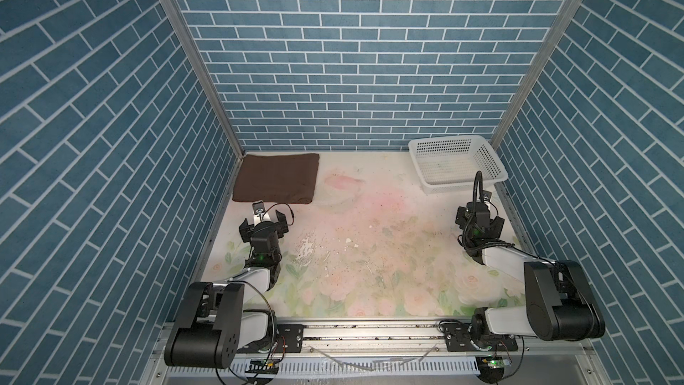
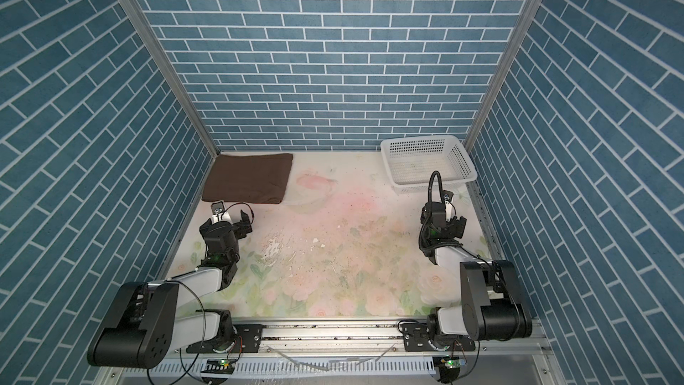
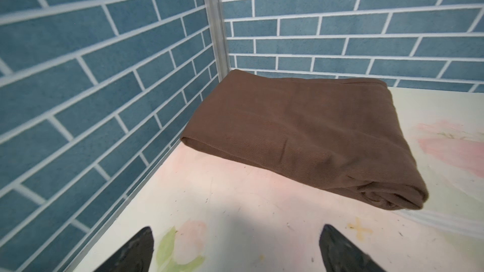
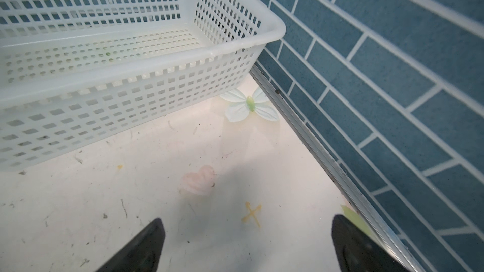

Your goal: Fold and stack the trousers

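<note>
Trousers [image 1: 277,178] lie folded flat in the far left corner of the table [image 1: 370,238], nothing beneath; left gripper [image 1: 263,224] and right gripper [image 1: 479,224] both spread, empty, clear of cloth; folding judged complete.

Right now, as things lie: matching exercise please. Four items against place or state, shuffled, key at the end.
Column 1
1. trousers
2. basket
3. left fingers
4. right fingers

Column 2
A. open, just short of the basket
B. brown, folded, far left corner
C. white, far right corner
D. open, just short of the trousers

Pairs: 1-B, 2-C, 3-D, 4-A
</note>
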`<control>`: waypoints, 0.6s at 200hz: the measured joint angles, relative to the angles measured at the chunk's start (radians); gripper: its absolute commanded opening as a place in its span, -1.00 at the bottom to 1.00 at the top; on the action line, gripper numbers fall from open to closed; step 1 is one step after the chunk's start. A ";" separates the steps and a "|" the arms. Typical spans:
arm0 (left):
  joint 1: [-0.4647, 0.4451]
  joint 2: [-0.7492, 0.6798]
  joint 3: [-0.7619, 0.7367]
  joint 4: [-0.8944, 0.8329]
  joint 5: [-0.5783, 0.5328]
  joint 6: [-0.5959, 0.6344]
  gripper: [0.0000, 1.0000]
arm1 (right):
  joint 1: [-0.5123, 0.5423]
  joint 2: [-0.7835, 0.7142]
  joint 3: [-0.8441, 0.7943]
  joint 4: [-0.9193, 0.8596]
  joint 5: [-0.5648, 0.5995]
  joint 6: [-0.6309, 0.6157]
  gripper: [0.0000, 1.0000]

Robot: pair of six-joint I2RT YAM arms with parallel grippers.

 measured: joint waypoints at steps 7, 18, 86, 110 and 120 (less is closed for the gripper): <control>0.001 0.042 -0.008 0.064 0.008 0.006 0.99 | -0.004 -0.005 -0.015 0.025 -0.001 0.000 0.98; 0.008 0.139 -0.027 0.194 0.047 0.016 0.99 | -0.010 -0.010 -0.035 0.055 -0.006 0.000 0.98; 0.010 0.242 -0.019 0.299 0.119 0.047 0.99 | -0.024 -0.076 -0.147 0.212 -0.093 -0.008 0.98; 0.010 0.240 -0.011 0.294 0.116 0.047 0.99 | -0.034 -0.069 -0.144 0.219 -0.101 -0.010 0.98; 0.010 0.240 -0.008 0.286 0.114 0.047 0.99 | -0.035 -0.046 -0.132 0.214 -0.107 -0.019 0.98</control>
